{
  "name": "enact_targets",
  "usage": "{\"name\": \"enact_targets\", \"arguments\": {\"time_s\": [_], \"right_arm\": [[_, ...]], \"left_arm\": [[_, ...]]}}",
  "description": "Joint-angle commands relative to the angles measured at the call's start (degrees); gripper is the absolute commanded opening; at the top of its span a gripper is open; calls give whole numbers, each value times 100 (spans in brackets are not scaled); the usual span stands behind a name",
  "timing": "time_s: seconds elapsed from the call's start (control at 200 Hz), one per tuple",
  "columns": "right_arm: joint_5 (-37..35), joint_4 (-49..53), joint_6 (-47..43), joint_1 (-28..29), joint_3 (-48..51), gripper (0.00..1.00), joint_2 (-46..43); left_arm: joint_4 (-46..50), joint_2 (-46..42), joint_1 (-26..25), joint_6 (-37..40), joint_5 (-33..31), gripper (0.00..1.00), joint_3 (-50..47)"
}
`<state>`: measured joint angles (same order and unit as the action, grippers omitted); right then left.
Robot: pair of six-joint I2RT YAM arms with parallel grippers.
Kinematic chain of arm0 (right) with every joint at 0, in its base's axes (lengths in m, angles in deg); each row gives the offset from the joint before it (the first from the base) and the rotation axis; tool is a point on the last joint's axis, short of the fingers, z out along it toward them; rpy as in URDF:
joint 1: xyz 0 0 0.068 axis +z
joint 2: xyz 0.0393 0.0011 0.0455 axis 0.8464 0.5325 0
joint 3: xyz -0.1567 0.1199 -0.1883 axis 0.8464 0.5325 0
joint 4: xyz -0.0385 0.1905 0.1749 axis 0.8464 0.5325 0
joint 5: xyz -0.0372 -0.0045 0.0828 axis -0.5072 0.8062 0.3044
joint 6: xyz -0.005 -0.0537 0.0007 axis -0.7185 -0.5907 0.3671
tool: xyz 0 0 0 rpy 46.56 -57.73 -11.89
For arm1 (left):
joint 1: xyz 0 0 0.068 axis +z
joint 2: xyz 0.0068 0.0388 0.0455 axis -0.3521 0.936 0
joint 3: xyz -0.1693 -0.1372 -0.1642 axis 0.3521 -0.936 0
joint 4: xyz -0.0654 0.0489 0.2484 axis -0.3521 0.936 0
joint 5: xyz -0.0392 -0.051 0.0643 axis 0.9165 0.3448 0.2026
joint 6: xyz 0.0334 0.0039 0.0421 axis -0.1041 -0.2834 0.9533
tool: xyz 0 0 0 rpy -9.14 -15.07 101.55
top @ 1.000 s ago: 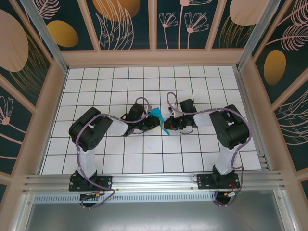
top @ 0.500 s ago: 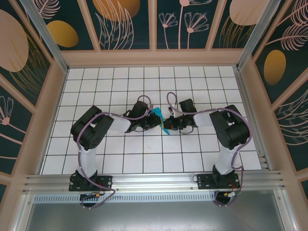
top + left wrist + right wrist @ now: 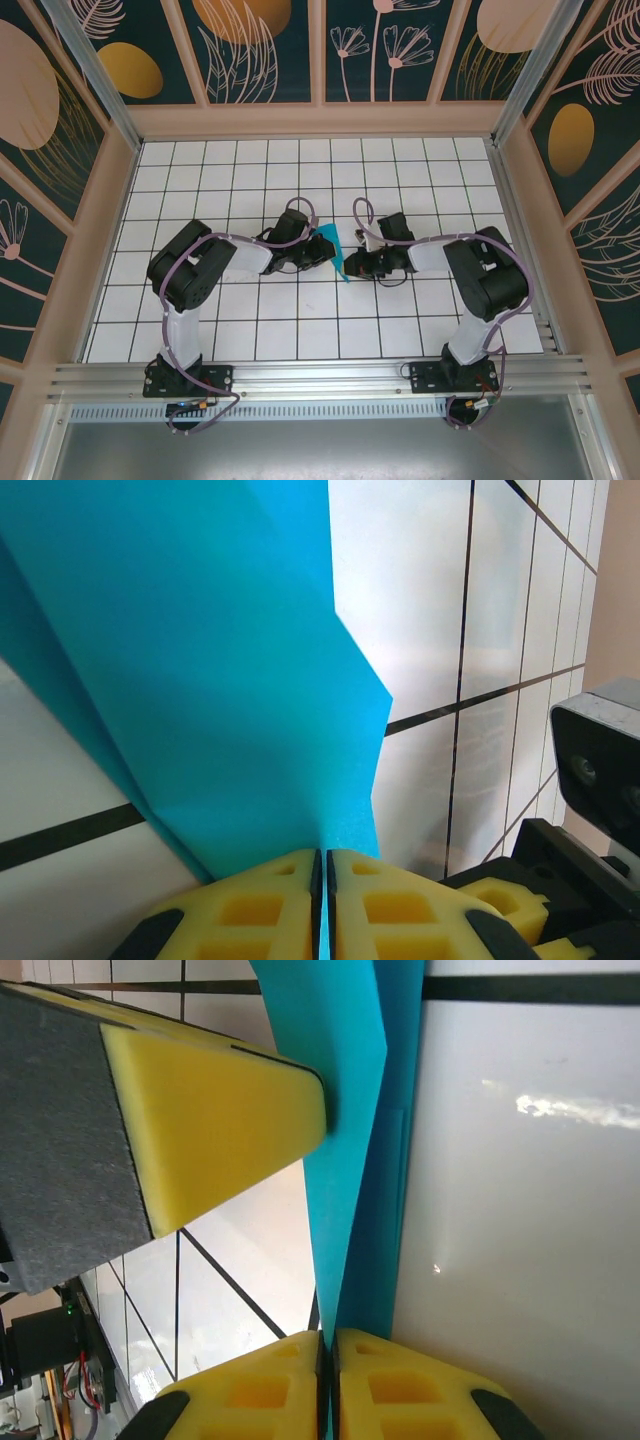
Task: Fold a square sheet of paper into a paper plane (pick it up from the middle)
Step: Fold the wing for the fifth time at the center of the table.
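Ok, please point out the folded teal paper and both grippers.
folded teal paper (image 3: 200, 660): left wrist view, on its flat middle.
left gripper (image 3: 322, 865): left wrist view, between its yellow fingertips.
right gripper (image 3: 330, 1350): right wrist view, between its yellow fingertips.

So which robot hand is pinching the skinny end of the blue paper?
The right gripper: the blue paper runs between its closed fingers as a narrow strip. The left gripper pinches the wide part instead.
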<state>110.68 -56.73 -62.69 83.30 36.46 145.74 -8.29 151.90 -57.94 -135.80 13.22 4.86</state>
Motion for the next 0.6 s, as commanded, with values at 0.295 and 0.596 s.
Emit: {"name": "enact_targets", "arguments": {"time_s": [0.295, 0.596], "right_arm": [[-231, 331, -192, 65, 29, 7, 189], [-972, 707, -288, 346, -212, 9, 471]], "left_arm": [[50, 63, -17, 117, -55, 17, -178], [-539, -168, -55, -5, 352, 22, -311]]}}
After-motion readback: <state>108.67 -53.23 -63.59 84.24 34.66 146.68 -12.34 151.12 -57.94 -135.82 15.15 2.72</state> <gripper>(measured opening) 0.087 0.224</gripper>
